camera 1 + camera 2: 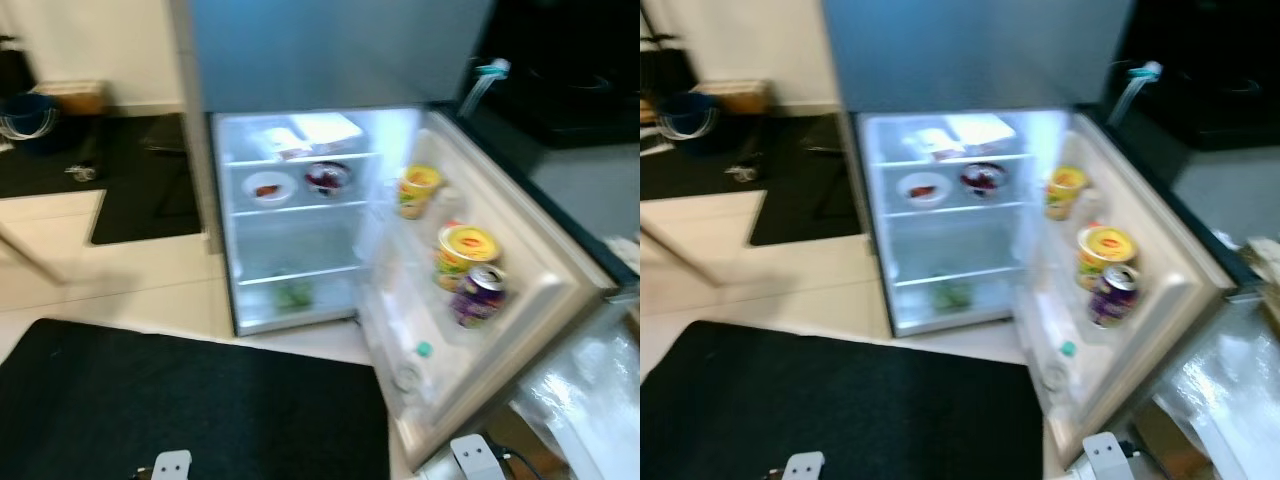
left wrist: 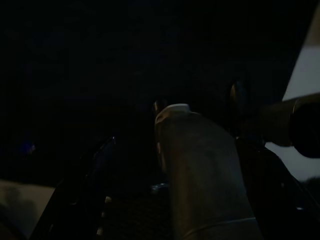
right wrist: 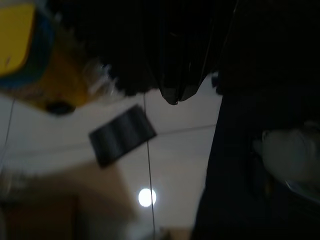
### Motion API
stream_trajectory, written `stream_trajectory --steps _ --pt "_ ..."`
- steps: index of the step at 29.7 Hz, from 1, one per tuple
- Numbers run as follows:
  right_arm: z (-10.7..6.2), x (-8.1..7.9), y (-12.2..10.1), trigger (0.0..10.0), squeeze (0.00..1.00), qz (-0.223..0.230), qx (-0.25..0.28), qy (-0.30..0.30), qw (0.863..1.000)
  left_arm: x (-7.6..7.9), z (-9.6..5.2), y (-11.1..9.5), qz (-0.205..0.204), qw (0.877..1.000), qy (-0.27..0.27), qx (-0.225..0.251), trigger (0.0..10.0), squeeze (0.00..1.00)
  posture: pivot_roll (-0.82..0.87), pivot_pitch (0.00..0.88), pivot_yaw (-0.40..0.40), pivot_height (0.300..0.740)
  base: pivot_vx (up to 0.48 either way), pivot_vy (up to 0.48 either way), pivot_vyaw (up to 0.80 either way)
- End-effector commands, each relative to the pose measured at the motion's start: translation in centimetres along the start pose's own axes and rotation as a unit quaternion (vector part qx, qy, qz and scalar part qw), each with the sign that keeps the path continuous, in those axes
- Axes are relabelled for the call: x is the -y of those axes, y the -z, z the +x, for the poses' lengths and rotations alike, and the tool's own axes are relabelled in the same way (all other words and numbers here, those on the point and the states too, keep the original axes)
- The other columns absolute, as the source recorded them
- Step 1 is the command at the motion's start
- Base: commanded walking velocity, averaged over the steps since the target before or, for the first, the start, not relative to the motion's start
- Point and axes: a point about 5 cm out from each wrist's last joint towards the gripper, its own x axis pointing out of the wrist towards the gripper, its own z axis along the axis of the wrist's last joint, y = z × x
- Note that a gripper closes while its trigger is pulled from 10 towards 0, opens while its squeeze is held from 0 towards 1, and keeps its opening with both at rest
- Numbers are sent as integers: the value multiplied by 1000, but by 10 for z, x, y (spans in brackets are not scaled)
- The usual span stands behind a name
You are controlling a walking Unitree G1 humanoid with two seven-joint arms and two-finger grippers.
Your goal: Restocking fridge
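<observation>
Currently the fridge (image 1: 300, 220) stands open ahead, its door (image 1: 520, 300) swung out to the robot's right. Inside, a plate (image 1: 268, 187) and a bowl (image 1: 327, 177) sit on the second shelf, white packages (image 1: 310, 133) lie on the top shelf, and something green (image 1: 293, 295) lies low down. The door racks hold a yellow tub (image 1: 417, 189), a yellow-lidded tub (image 1: 464, 250) and a purple can (image 1: 480, 293).

The left hand (image 2: 200, 165) hangs low and is open and holds nothing; a pale cylindrical shape is beyond its dark fingers (image 2: 85, 190). Whether the right hand is wide or narrow cannot be told.

Procedure, as judged:
- Close in on the fridge over the black mat (image 1: 190, 410), squarely and without brushing the door.
- Raise an item only once the shelves are within reach.
- Place it on the bare third shelf (image 1: 295, 245), well apart from the plate and bowl.

Limits of view:
- Both head views are blurred; labels cannot be read.
- The left wrist view is very dark, so what the pale shape is remains uncertain.
- The right wrist view shows a yellow blurred shape (image 3: 30, 55) over pale floor tiles (image 3: 170, 150); its identity cannot be told.
- The door's lowest rack is washed out.
</observation>
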Motion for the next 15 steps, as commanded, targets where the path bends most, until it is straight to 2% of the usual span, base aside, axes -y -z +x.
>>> stream_trajectory --steps 1,11,15 --pt "0 0 -8 10000 0 -2 12 1 1000 -1 -2 11 -2 1000 -2 -15 10000 0 -51 0 -22 740 0 0 0" --pt "0 2 -9 10000 0 4 14 10 1000 1 -1 9 1 1000 4 -12 10000 0 -52 0 -22 740 0 0 0" --pt "0 4 -9 10000 0 6 15 15 1000 2 -1 9 7 1000 9 -13 10000 0 -53 0 -25 740 0 -480 0"
